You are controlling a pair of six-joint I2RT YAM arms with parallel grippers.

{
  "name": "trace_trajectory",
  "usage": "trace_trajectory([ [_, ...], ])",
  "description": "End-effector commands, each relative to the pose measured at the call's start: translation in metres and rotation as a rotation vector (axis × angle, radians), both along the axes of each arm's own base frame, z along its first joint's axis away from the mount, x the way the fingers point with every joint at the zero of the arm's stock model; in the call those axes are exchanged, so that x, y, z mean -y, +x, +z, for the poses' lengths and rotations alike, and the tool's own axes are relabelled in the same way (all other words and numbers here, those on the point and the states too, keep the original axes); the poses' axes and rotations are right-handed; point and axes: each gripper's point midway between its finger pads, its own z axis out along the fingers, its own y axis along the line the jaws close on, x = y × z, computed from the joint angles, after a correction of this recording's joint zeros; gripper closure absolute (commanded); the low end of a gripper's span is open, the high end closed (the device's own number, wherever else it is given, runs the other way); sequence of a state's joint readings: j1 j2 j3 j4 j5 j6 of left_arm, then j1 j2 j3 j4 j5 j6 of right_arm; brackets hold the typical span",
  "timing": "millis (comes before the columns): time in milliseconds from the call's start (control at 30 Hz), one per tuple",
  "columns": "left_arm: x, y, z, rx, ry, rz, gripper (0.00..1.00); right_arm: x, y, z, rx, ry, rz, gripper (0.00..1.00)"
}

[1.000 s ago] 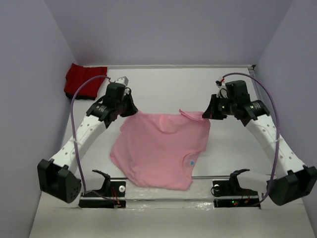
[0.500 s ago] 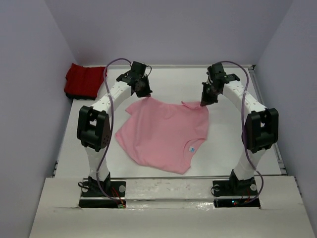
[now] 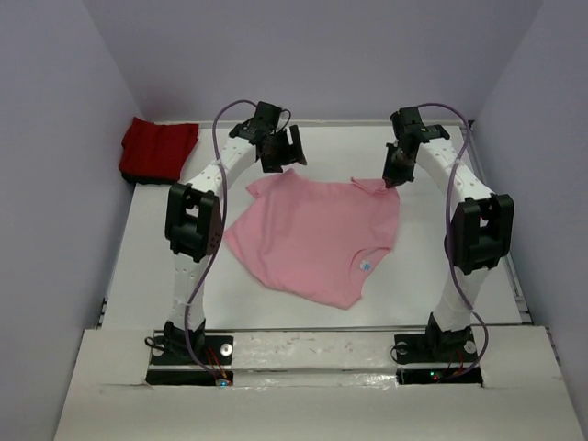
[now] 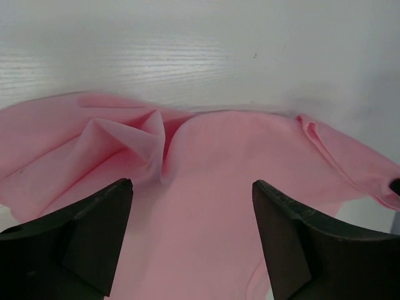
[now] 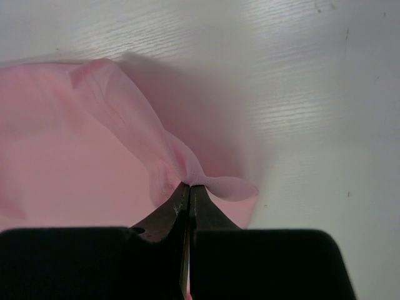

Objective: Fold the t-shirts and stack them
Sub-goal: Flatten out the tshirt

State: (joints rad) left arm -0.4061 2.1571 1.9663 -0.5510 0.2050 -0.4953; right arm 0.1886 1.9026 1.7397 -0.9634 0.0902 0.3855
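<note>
Pink cloth lay near the middle of the white table (image 3: 147,257). It was the pink shirt (image 3: 317,234), spread mostly flat, with its far edge toward the back wall and its near hem slanting toward the arm bases. A small label showed on its near right part.

Its far right corner was drawn up into a fold. The right gripper (image 5: 189,187) was clamped tight on that fold, jaws pressed together and the cloth pinched at their tips. The far left corner lay in soft creases on the table. The left gripper (image 4: 190,187) hung just above that edge with its jaws spread wide, grasping nothing. The shirt showed between the two fingers, and as far as could be seen it touched neither.

The red shirt (image 3: 158,150) lay folded in the far left corner of the table, against the left wall, well apart from the pink shirt and from both grippers.
</note>
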Motion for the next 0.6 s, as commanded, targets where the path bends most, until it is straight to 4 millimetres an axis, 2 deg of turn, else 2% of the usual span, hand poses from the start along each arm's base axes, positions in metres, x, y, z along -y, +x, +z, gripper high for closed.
trace_trajectory([
  [0,-0.004,0.007,0.041,0.025,-0.216,-0.037,0.12,0.007,0.001,0.009,-0.001,0.003,-0.020,1.00],
  [33,-0.025,0.017,0.044,0.011,-0.294,0.038,0.09,0.007,0.000,0.006,-0.009,0.002,-0.018,1.00],
  [100,-0.041,0.019,0.055,0.051,-0.435,0.059,0.07,0.006,-0.001,0.004,-0.012,0.026,-0.017,1.00],
  [133,-0.054,0.022,0.057,0.059,-0.463,0.092,0.07,0.005,-0.002,0.002,-0.011,0.033,-0.018,1.00],
  [167,-0.075,0.029,0.059,0.072,-0.470,0.137,0.07,0.004,-0.006,-0.004,-0.026,0.040,-0.019,1.00],
  [267,-0.101,0.030,0.058,0.064,-0.449,0.187,0.06,0.000,-0.006,-0.007,-0.018,0.064,-0.013,1.00],
  [433,-0.119,0.024,0.044,0.016,-0.488,0.263,0.06,0.000,-0.006,-0.008,-0.006,0.068,-0.013,1.00],
  [567,-0.115,0.021,0.034,-0.038,-0.554,0.252,0.06,-0.002,-0.004,-0.011,0.001,0.074,-0.009,1.00],
])
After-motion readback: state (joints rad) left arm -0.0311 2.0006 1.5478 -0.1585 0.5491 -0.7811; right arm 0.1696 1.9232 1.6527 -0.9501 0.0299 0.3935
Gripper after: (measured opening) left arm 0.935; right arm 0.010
